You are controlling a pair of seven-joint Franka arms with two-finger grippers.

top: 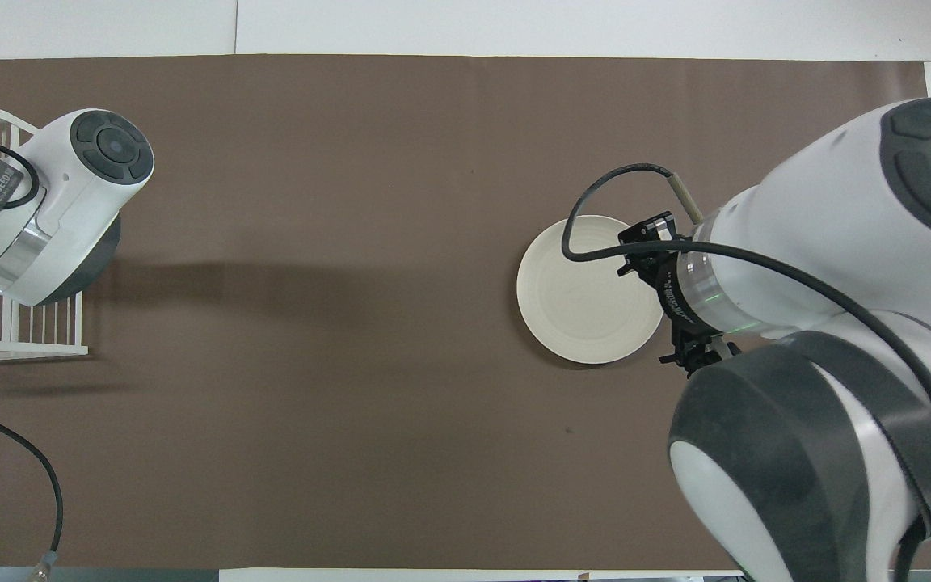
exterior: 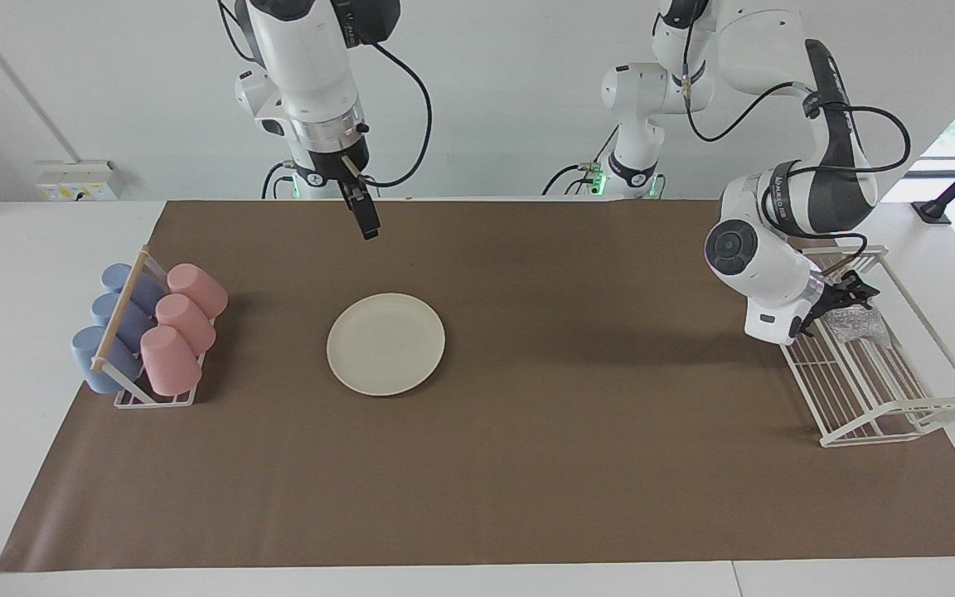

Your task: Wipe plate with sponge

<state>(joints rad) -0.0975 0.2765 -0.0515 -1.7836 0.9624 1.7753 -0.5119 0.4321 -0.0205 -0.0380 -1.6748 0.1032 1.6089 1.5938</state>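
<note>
One step matters now: left hand (exterior: 841, 308), fingers around the sponge (exterior: 857, 322) in the wire rack (exterior: 884, 390), should grip firmly (plate (exterior: 385, 343) lies well apart); right hand (exterior: 366, 217) moves, grip open.

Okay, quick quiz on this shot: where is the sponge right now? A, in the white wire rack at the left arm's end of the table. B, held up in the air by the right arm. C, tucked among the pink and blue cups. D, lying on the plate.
A: the silvery sponge lies in the white wire rack, with the left tool down at it, while the plate is bare.
</note>
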